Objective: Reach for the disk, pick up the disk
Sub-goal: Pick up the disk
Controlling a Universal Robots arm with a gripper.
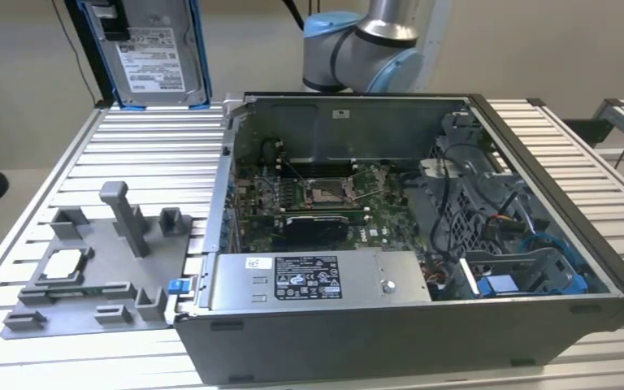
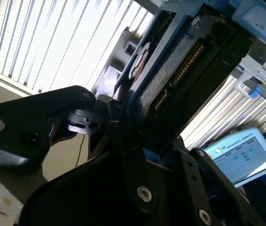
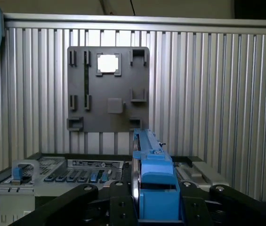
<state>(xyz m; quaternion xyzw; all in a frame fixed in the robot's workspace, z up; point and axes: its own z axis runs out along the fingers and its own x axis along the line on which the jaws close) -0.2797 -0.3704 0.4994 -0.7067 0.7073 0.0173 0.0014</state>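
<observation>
The disk (image 1: 147, 50), silver-grey with a white barcode label and a blue frame, hangs upright above the table's far corner on the exterior view's left. Its top runs out of that picture. In the second wrist view my gripper (image 2: 135, 134) is shut on the disk (image 2: 170, 70), with black fingers (image 2: 118, 117) pressed against its lower end and its connector side showing. In the first wrist view the disk's blue edge (image 3: 154, 186) stands between the gripper's black linkages (image 3: 156, 209), high above the table.
An open computer case (image 1: 529, 171) fills the table's middle and the exterior view's right. A grey fixture plate (image 1: 127, 284) with upright posts and a small square silver chip (image 1: 65, 262) lies on the ribbed table (image 1: 149, 146). The arm's base (image 1: 361, 53) stands behind the case.
</observation>
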